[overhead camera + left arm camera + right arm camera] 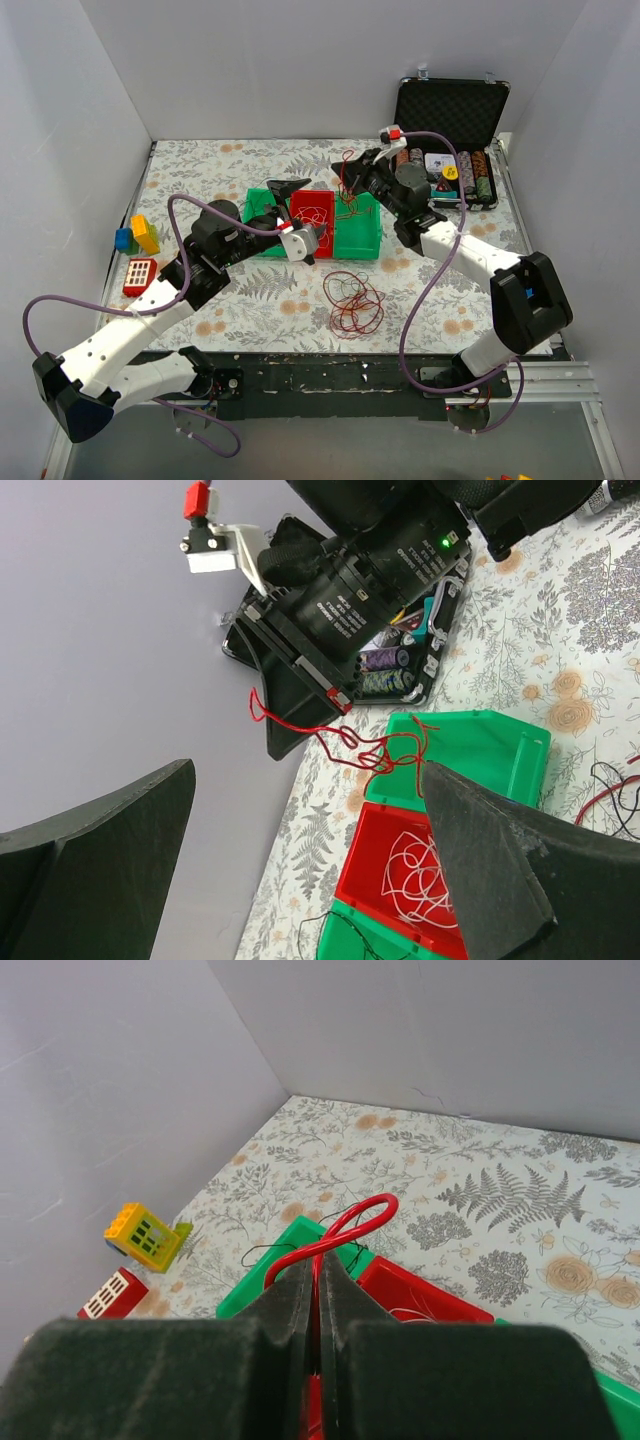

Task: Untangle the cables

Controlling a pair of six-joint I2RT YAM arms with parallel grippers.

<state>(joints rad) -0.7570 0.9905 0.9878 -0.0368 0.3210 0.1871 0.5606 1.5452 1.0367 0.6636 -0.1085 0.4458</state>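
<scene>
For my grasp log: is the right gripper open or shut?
Shut. The right gripper pinches the red cable: its fingers meet, and a red loop rises between them.

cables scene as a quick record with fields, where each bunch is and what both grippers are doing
right gripper: shut on a red cable, loop poking past the fingertips, strands dangling toward the green bins
left gripper: open, nothing between the fingers, hovering by the bins
red bin: holds a whitish cable in loose coils
loose tangle: red and dark loops on the table, nearer the bins than the arm bases, no gripper touching
other: open chip case far right; toy blocks left
</scene>
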